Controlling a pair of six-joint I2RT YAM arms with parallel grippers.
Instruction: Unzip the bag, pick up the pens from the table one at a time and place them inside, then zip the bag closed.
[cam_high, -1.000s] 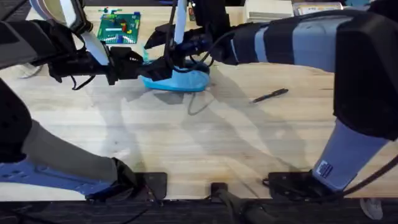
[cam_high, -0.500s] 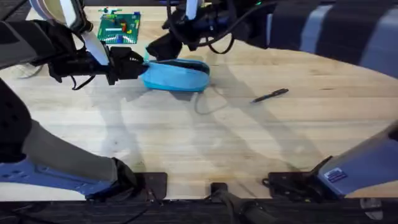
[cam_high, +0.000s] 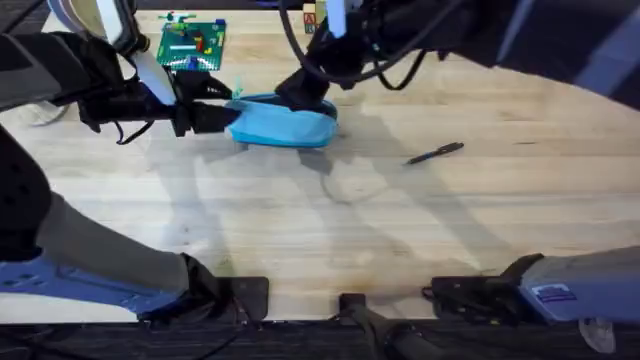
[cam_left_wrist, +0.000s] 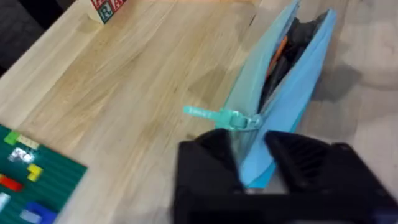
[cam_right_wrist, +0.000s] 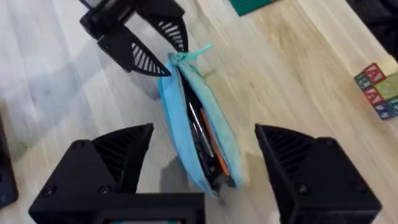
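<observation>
Pale wooden plank table (cam_high: 300, 230) carries the light blue fabric pouch (cam_high: 283, 124) at the far side, its zipper open, orange and dark pens (cam_right_wrist: 205, 142) inside. One dark slim pen (cam_high: 435, 153) lies apart to the right. The left gripper (cam_left_wrist: 254, 163) opens at the pouch end. The right gripper (cam_right_wrist: 205, 163), fingers spread, now hangs over the pouch, higher than before

What I can count on my table

I see one blue bag (cam_high: 283, 124) and one dark pen (cam_high: 435, 153) lying alone on the table (cam_high: 300, 220). Inside the open bag I see some pens (cam_right_wrist: 208, 146), orange and dark, but I cannot count them. I have two grippers, my left (cam_high: 222, 112) and my right (cam_high: 303, 92). One green board (cam_high: 192, 45) sits far back.
</observation>
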